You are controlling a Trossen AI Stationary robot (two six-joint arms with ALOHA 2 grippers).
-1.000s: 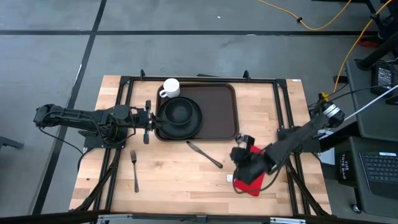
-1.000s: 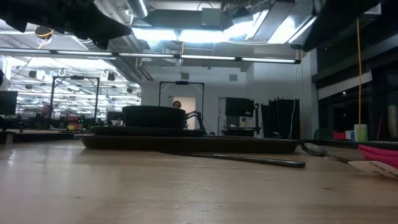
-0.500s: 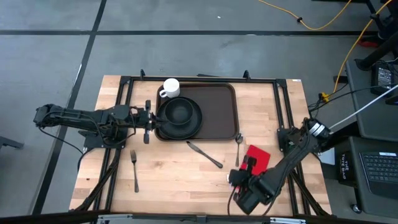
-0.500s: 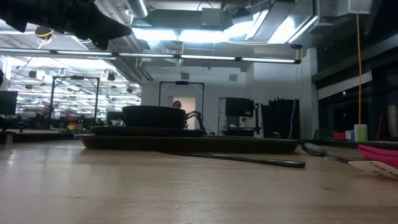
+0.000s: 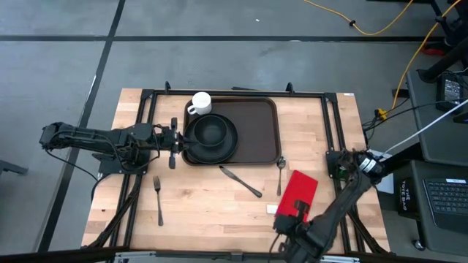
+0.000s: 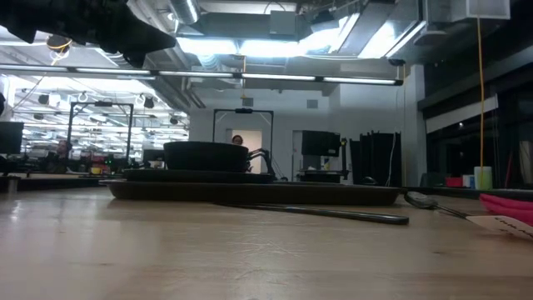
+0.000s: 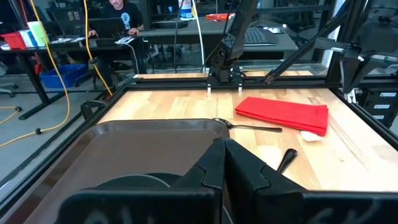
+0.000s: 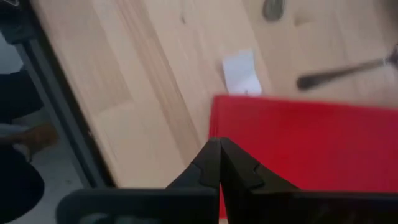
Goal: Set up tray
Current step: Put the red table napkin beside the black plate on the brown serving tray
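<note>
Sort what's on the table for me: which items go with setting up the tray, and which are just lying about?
Job:
tray
plate on the tray
mug at the tray's far corner
fork
knife
spoon
napkin

Lying about:
white slip beside the napkin
yellow cable on the floor

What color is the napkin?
Bright red; the napkin shows best in the high view.
</note>
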